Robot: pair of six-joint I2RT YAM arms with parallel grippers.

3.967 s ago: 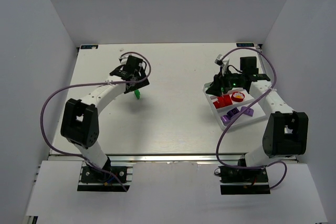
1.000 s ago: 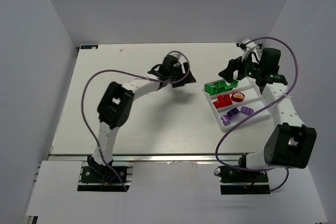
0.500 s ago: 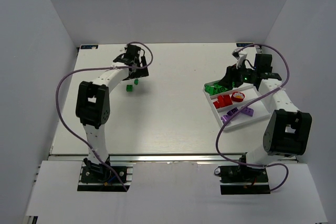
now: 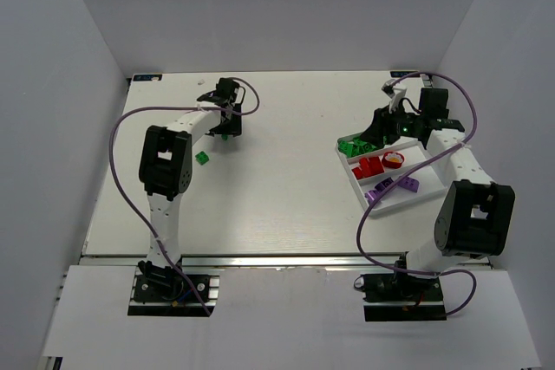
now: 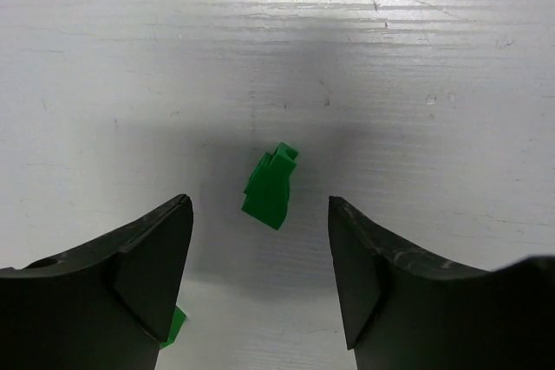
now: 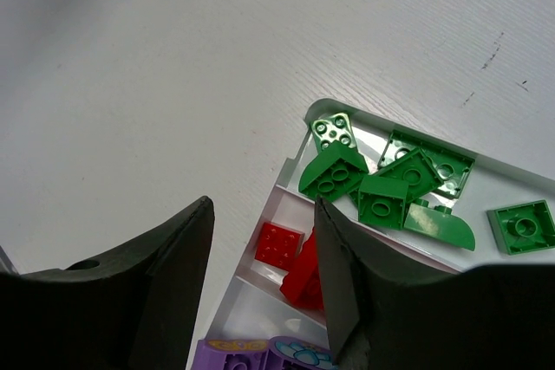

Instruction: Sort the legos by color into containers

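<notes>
Left wrist view: one green lego [image 5: 270,188] lies on the white table [image 5: 416,58] between the spread, empty fingers of the left gripper [image 5: 258,203], and a second green piece [image 5: 173,327] peeks from behind one finger. Right wrist view: green legos [image 6: 381,184] occupy the far compartment of the tray [image 6: 256,301], red legos [image 6: 290,257] the middle and purple legos [image 6: 260,354] the nearest. The right gripper [image 6: 262,205] hangs above the tray's end, its fingers likewise apart and holding nothing.

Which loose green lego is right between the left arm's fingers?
The tilted green lego lying on the table, centred in the gap between the fingers, touching neither. The other green lego only peeks out behind one finger.
</notes>
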